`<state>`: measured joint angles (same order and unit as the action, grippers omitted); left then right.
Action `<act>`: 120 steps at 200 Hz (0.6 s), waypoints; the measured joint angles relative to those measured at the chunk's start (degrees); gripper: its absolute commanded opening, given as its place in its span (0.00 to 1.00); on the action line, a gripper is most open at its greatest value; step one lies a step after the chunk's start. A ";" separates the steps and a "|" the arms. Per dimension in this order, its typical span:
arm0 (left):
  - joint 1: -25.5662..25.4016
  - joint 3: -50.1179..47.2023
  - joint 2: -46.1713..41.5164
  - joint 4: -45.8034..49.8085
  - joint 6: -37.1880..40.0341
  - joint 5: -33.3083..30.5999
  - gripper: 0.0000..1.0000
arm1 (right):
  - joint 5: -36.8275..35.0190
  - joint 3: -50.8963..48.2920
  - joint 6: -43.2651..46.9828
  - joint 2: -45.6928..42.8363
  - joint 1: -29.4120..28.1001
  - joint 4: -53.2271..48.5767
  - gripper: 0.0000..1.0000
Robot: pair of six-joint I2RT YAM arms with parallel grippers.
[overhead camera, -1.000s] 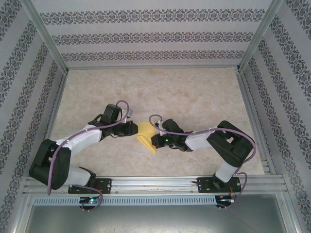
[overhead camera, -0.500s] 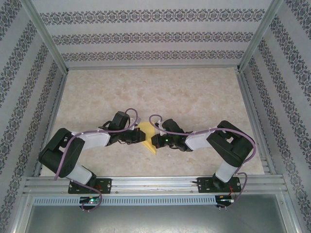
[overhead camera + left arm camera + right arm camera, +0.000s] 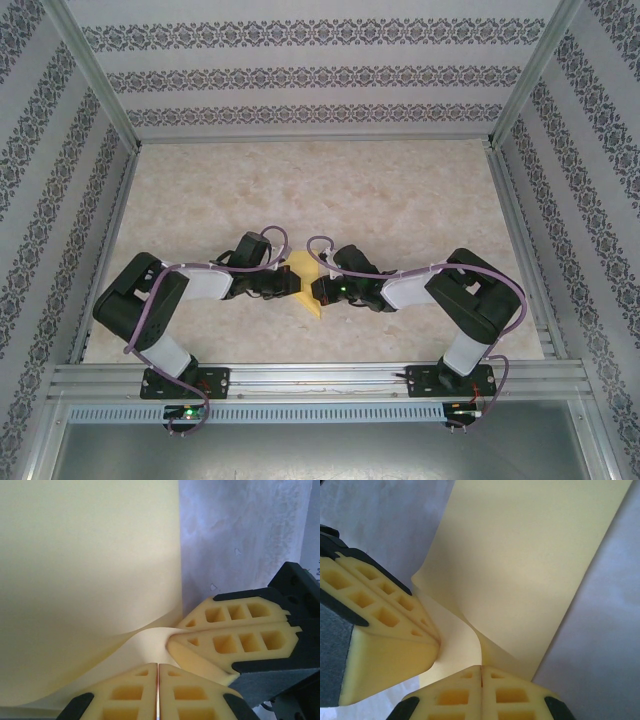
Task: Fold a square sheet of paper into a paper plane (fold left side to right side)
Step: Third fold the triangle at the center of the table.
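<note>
The square sheet of paper (image 3: 308, 302) is yellow and lies folded into a smaller pointed shape on the table between the two arms. My left gripper (image 3: 288, 283) comes at it from the left and my right gripper (image 3: 316, 288) from the right, tips almost touching. In the left wrist view the left gripper (image 3: 158, 666) is shut, with a raised curl of the paper (image 3: 90, 570) running into its tip; the right gripper's fingers (image 3: 235, 642) press in beside it. In the right wrist view the right gripper (image 3: 481, 667) is shut on a lifted flap of the paper (image 3: 520, 560), with the left fingers (image 3: 380, 625) alongside.
The marbled table (image 3: 400, 190) is walled by patterned panels at the back and both sides. A metal rail (image 3: 320, 378) with the arm bases runs along the near edge.
The left arm has folded its elbow in, and its gripper has slid right and nearer onto the paper. The right arm has stayed still.
</note>
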<state>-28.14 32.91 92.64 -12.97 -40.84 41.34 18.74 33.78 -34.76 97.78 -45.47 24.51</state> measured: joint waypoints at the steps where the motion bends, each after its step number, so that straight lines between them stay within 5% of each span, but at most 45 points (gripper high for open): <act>1: 0.00 0.00 0.02 -0.02 0.00 -0.02 0.09 | 0.00 0.00 0.00 0.00 0.00 0.00 0.00; 120: 0.00 0.00 1.95 -0.46 0.09 -1.33 0.09 | 0.17 0.02 0.00 0.04 0.02 0.04 0.00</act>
<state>-28.14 32.91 94.59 -13.43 -40.75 40.01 18.92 33.80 -34.76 97.82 -45.45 24.56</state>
